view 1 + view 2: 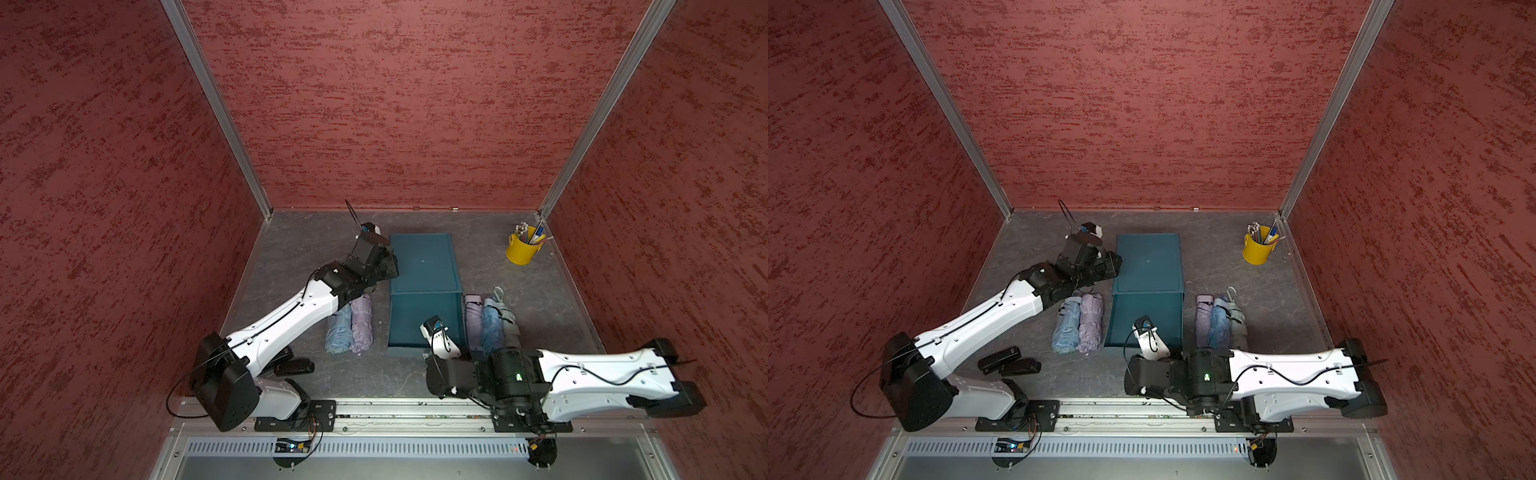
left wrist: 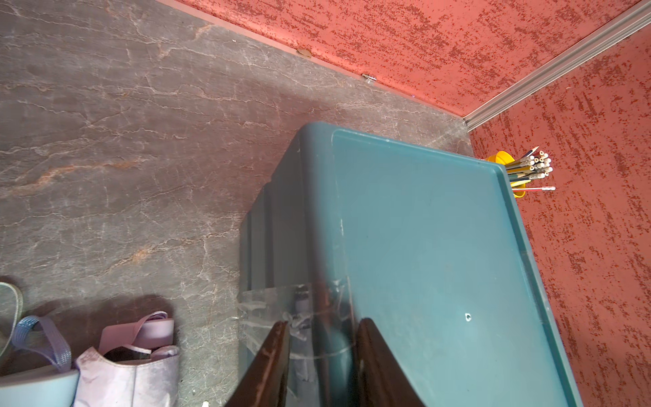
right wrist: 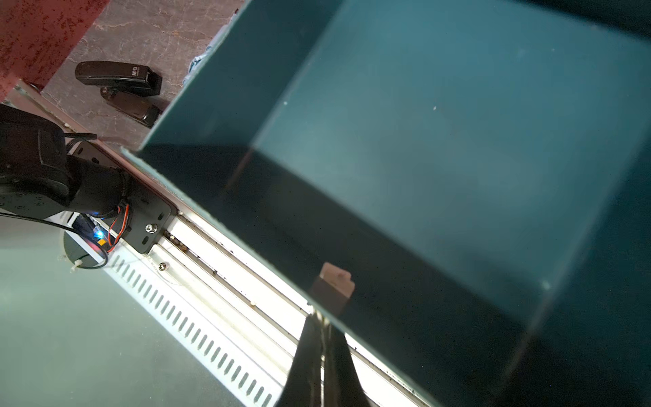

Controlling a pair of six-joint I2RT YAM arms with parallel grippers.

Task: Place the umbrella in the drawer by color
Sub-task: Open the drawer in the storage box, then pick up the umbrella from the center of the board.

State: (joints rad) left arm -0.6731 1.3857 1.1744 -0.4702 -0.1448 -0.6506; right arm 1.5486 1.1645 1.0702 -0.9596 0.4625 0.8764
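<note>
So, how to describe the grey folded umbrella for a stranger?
Find the teal plastic drawer cabinet in the middle of the grey stone-patterned table. On its side nearer the yellow pencil cup, three folded fabric umbrellas lie in a row. The grey folded umbrella is the outermost, beside a light blue umbrella.

lab robot test cell: red textured panels [image 1: 395, 104] in an aluminium extrusion frame [image 1: 217, 108], left arm [image 1: 291, 316] and right arm [image 1: 602, 370] bolted to a rail [image 1: 395, 409].

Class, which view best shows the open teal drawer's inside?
Right wrist view: the open teal drawer fills it, floor and walls visible. Both top views show it small, partly behind the right arm. The left wrist view shows only the teal cabinet's top and side.
</note>
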